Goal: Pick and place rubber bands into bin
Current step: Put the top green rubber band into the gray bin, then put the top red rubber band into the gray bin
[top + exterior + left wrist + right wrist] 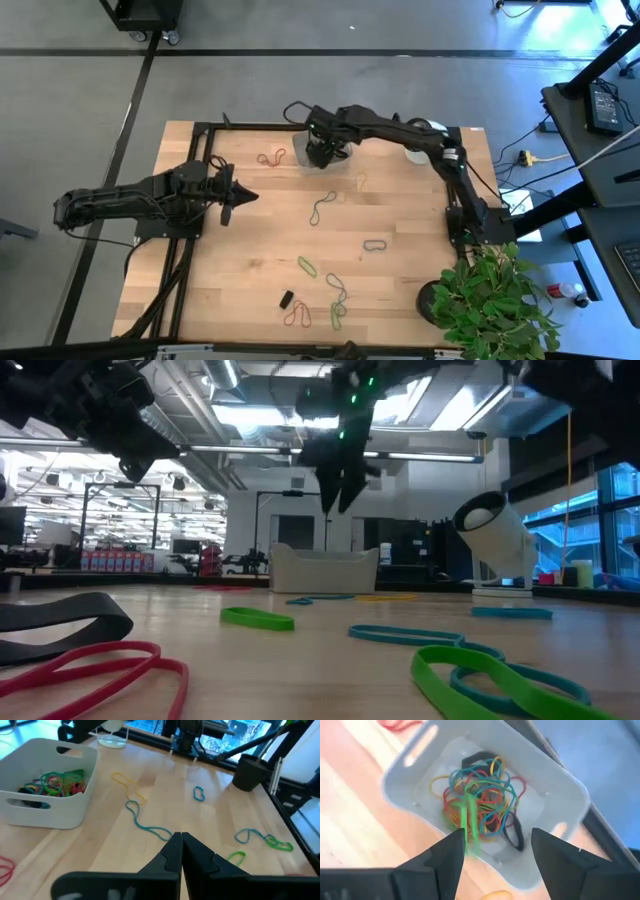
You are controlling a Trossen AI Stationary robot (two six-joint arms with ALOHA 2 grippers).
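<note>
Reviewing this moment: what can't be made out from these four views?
- Bin, high view: the right gripper covers its contents.
- Green rubber band, right wrist view: motion-blurred; touching the open fingers or already falling is unclear.
- Bands in the bin, left wrist view: tangled, uncountable.
- Left gripper: shut, idle.

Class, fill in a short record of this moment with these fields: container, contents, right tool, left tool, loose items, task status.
container: small greyish-white rectangular plastic bin at the far side of the wooden table
contents: tangled pile of coloured rubber bands
right tool: right tool above the bin, open; a blurred green rubber band by one finger over the pile
left tool: left tool shut, empty, over the table's left side
loose items: several bands on the table, including a green loop and a red one
task status: unfinished
</note>
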